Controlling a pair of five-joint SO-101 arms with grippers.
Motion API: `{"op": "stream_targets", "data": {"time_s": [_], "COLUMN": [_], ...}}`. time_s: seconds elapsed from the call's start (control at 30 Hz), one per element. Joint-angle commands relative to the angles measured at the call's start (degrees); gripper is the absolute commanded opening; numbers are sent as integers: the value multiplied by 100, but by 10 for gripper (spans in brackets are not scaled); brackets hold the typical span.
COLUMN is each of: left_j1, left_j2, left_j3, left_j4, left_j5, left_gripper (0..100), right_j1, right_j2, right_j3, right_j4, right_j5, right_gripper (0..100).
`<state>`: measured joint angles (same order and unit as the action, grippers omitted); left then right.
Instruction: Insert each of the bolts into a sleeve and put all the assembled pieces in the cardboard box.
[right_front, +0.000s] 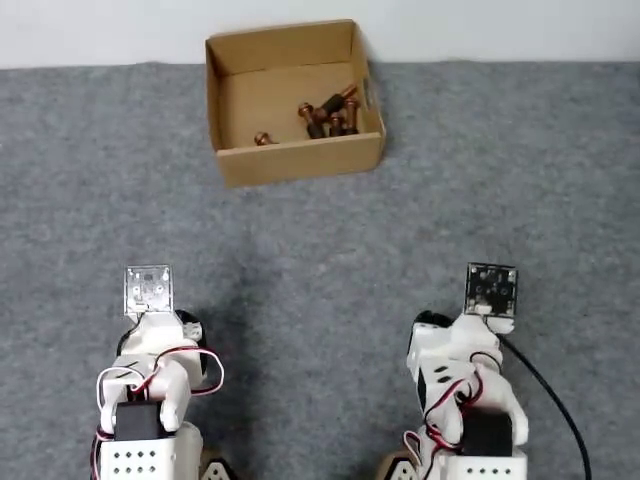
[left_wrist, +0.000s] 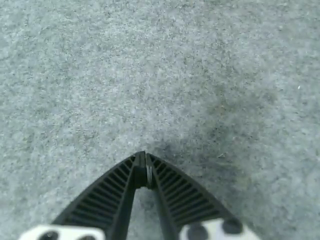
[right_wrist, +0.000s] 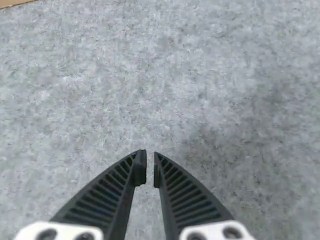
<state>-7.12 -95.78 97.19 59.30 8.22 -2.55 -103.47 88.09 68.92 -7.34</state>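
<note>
Assembled bolts in cardboard box: small, rigid, likely slippery; grip across the sleeve. Left gripper and right gripper jaws clenched, empty.

High view: a fixed camera looks steeply down over the whole grey surface. Wrist views: each looks from close range along the left pincer or right pincer onto a patch of that same surface.

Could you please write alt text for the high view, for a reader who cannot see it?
An open cardboard box at the far side of a grey carpeted table holds several copper-coloured bolt pieces, most clustered at one side and a single piece apart. One robot arm and a second arm sit folded at the near edge, away from the box.
</note>
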Motion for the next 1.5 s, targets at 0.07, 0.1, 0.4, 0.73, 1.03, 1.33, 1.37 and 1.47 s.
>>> {"op": "stream_targets", "data": {"time_s": [0.07, 0.1, 0.4, 0.73, 1.03, 1.33, 1.37, 1.47], "left_j1": [-44, -44, -44, -44, -44, -44, -44, -44], "left_j2": [-44, -44, -44, -44, -44, -44, -44, -44], "left_j3": [-31, -31, -31, -31, -31, -31, -31, -31], "left_j4": [18, 18, 18, 18, 18, 18, 18, 18], "left_j5": [-35, -35, -35, -35, -35, -35, -35, -35], "left_gripper": [7, 7, 7, 7, 7, 7, 7, 7], "right_j1": [84, 84, 84, 84, 66, 84, 84, 84], "right_j2": [66, 22, -48, -48, -48, -48, -48, -48], "right_j3": [132, 132, 782, 826, 835, 835, 835, 835], "right_j4": [-92, -75, -92, 13, 470, 593, 593, 593], "right_j5": [62, 62, 70, 70, 62, 70, 70, 62], "right_gripper": [9, 9, 9, 9, 9, 9, 9, 15]}}
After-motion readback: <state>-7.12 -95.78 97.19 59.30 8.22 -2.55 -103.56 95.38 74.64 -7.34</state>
